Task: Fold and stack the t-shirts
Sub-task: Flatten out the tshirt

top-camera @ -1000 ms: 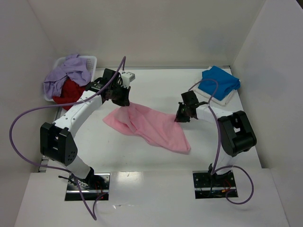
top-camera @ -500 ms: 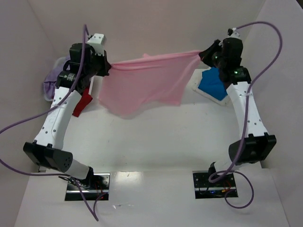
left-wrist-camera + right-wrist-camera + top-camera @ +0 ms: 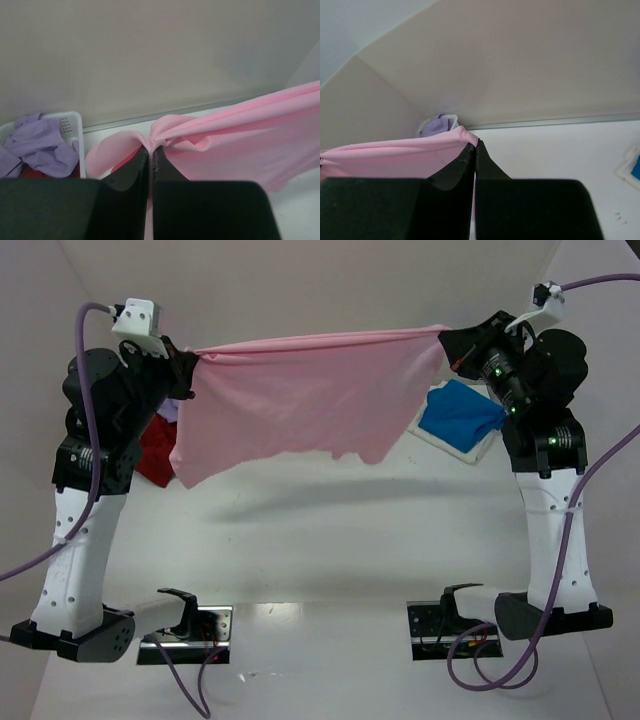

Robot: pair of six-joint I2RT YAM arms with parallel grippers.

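Stretching the pink shirt [image 3: 300, 400] out in mid-air, well above the surface [image 3: 320, 540], pulling the top edge taut and letting the lower hem hang loose and uneven. Pinching one top corner in the left jaws, shut tight on a gathered bunch of cloth. Gripping the other corner in the right jaws, likewise closed on the fabric. Looks like the spreading step, ahead of any fold. Next up, probably: lowering both ends together, keeping the tension even, and laying it flat on the surface without wrinkles or a dragged hem. Over to the containers: spotting a white basket [image 3: 70, 120] at far left, with the lavender shirt [image 3: 35, 147] heaped in it and the red shirt [image 3: 155, 455] tucked beneath. Noting the blue shirt [image 3: 458, 412] lying folded at far right.
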